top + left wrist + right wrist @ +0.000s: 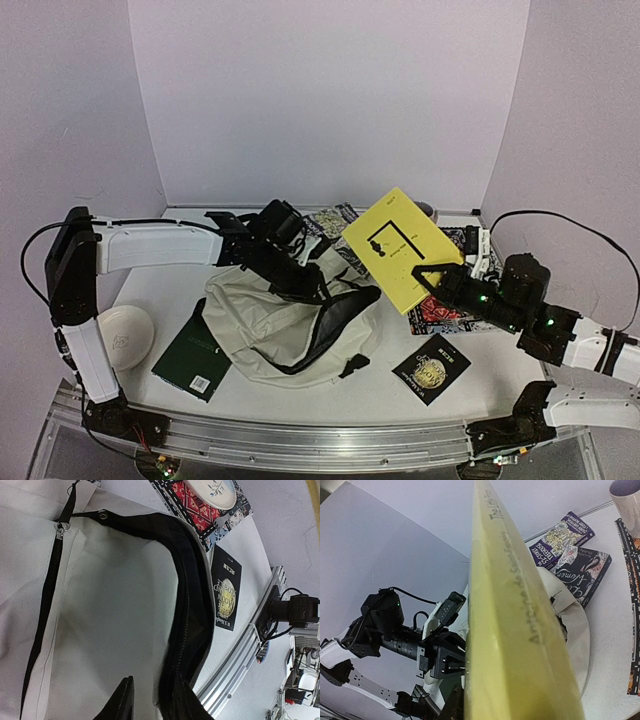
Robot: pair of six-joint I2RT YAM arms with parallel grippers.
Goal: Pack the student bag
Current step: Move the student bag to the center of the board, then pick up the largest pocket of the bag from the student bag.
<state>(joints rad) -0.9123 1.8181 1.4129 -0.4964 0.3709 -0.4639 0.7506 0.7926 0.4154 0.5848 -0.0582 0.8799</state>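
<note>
Student bag (pixel 270 320) lies slumped mid-table (pixel 300 398), its black-zippered mouth gaping toward the right. We see the left gripper (pixel 303 285) at the bag's far rim. Its fingers (pixel 122 700) sit slightly apart over the cream fabric by the zipper edge, but we can't tell whether they pinch it. Right gripper (pixel 428 280) is clamped on a yellow book (pixel 395 240), held tilted in the air just right of the bag. Green book (pixel 195 355) touches the bag's near-left side. Black book (pixel 432 367) lies front right and the patterned mat (pixel 440 315) sits under the right arm.
</note>
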